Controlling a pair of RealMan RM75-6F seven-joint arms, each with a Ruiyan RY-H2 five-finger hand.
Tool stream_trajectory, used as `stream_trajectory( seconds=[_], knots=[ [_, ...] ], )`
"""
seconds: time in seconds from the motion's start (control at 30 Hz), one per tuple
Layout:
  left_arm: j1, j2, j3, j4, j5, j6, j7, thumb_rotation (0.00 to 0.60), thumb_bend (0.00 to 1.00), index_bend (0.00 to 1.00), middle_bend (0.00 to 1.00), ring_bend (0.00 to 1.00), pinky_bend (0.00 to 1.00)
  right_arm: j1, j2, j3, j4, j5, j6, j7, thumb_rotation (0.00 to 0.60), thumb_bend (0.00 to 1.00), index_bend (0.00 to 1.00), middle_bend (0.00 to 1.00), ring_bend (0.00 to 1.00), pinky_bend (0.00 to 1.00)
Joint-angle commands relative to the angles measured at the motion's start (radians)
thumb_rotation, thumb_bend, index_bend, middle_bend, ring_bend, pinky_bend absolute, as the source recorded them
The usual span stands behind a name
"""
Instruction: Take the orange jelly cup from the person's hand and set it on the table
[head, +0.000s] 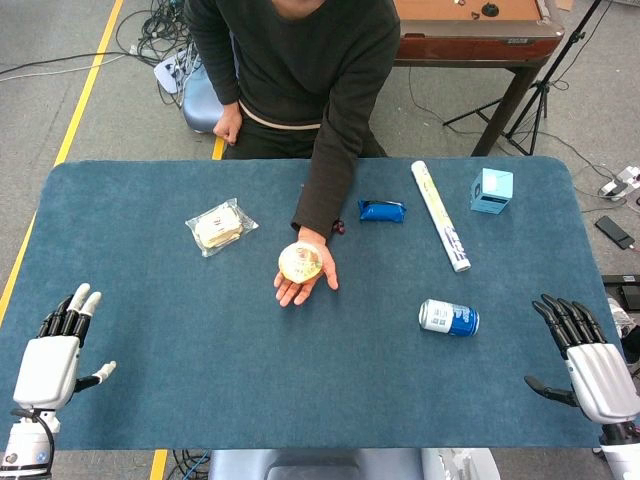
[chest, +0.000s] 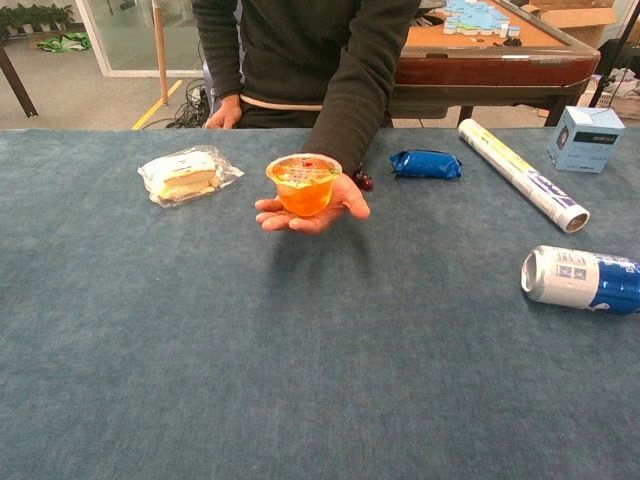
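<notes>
Orange jelly cup (chest: 303, 184), clear plastic w/ foil lid, sits upright on the person's hand (head: 305, 280), which is palm-up & held out over the middle of the blue felt-covered table (head: 300, 390). In chest view the cup rests on the palm, person's fingers flat under it, not curled round it.

Left hand (head: 55, 355), white shell w/ dark fingers: at near-left table edge, fingers spread apart & pointing away from the robot, thumb out to the side, holding nothing. Cup is well apart from its fingertips, ahead & toward table centre.

Right hand (head: 590, 360), same build: at near-right edge, fingers spread apart, thumb out toward centre, holding nothing. Cup well apart from these fingertips too, ahead & inward. Neither robot hand shows in chest view.

Other items: clear-wrapped sandwich pack (head: 220, 227) ahead of left fingers, just beside the person's forearm side. Blue-and-white drink can (head: 448, 318) on its side, near & inward of right fingers. White rolled tube w/ print (head: 440, 214), small dark-blue foil packet (head: 382, 210), light-blue small carton (head: 491, 190) all further ahead of right fingers, toward far edge.
</notes>
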Motion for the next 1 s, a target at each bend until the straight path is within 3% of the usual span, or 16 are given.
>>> stream_trajectory(
  seconds=[0.03, 0.27, 0.47, 0.73, 1.0],
  knots=[
    [0.0, -0.001, 0.0, 0.0, 0.001, 0.0, 0.0, 0.6, 0.14, 0.0, 0.0, 0.01, 0.12, -0.001, 0.001, 0.0, -0.001, -0.001, 0.002, -0.001, 0.6, 0.07, 0.02, 0.04, 0.0, 0.06],
    [-0.007, -0.001, -0.006, 0.002, 0.01, -0.006, -0.011, 0.6, 0.14, 0.0, 0.0, 0.01, 0.12, -0.007, 0.009, 0.005, -0.004, -0.003, 0.022, -0.002, 0.6, 0.07, 0.02, 0.04, 0.0, 0.06],
    [-0.062, 0.031, -0.027, 0.009, 0.048, -0.065, -0.096, 0.6, 0.14, 0.0, 0.0, 0.01, 0.11, -0.018, 0.03, 0.018, -0.018, -0.005, 0.059, -0.015, 0.6, 0.07, 0.02, 0.04, 0.0, 0.06],
    [-0.224, 0.082, -0.08, 0.017, 0.128, -0.233, -0.252, 0.6, 0.14, 0.0, 0.0, 0.01, 0.1, -0.024, 0.045, 0.024, -0.046, -0.015, 0.078, -0.039, 0.6, 0.07, 0.02, 0.04, 0.0, 0.06],
    [-0.428, 0.072, -0.145, 0.044, 0.135, -0.445, -0.376, 0.6, 0.14, 0.0, 0.0, 0.01, 0.1, -0.031, 0.044, 0.018, -0.059, -0.019, 0.079, -0.055, 0.6, 0.07, 0.02, 0.04, 0.0, 0.06]
  ],
)
